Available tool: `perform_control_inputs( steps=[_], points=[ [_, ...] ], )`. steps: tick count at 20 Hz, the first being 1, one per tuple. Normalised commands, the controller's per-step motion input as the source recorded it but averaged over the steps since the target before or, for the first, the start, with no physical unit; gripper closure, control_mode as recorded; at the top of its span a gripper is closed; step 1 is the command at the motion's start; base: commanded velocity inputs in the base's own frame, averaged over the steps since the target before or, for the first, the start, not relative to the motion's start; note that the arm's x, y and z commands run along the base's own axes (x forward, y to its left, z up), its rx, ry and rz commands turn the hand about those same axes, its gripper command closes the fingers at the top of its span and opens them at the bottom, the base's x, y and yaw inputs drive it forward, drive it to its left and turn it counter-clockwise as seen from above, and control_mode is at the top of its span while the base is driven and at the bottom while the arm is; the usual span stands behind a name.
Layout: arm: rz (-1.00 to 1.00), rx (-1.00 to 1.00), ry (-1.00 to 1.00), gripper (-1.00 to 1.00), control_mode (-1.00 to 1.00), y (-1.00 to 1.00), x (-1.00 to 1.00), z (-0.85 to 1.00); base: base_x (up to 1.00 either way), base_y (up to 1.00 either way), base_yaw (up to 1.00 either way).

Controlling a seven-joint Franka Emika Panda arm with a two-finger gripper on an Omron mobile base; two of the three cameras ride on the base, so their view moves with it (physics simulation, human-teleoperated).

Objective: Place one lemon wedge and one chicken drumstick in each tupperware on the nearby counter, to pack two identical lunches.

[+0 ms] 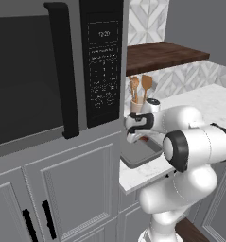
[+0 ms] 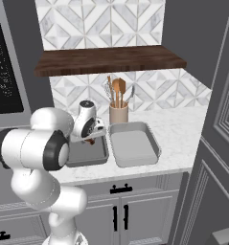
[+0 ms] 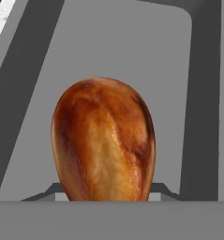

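Clearly, two tupperware trays sit side by side on the counter [image 2: 183, 139]: a darker tray [image 2: 89, 154] and a lighter tray [image 2: 134, 146]. One chicken drumstick [image 3: 104, 140] is clenched in the gripper [image 2: 90, 139] above the darker tray, apparently not touching its floor.

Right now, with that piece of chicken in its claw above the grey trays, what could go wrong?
The gripper holds the chicken drumstick by one end over the darker tray. The grip looks narrow, so the rounded meat might slip or swing before it is lowered. It hangs near the rim shared with the lighter tray, so a loose drop could land on that edge. The utensil cup stands close behind; a wide swing might knock it.
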Motion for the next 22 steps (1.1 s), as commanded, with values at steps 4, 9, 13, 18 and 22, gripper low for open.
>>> perform_control_inputs(
  steps=[4,9,13,18,22],
  points=[
    [0.00,-0.01,-0.07,1.00,-1.00,0.00,0.00,-0.34,0.00,0.00,0.00],
    [0.00,0.00,-0.04,1.00,-1.00,0.00,0.31,-0.14,0.00,0.00,0.00],
    [0.01,-0.03,0.00,1.00,-1.00,0.00,0.58,0.00,0.00,0.00,0.00],
    [0.03,-0.01,0.00,-1.00,-1.00,0.00,0.26,0.00,0.00,0.00,0.00],
    [0.00,0.00,0.00,-1.00,-1.00,0.00,0.06,0.00,0.00,0.00,0.00]
  ],
)
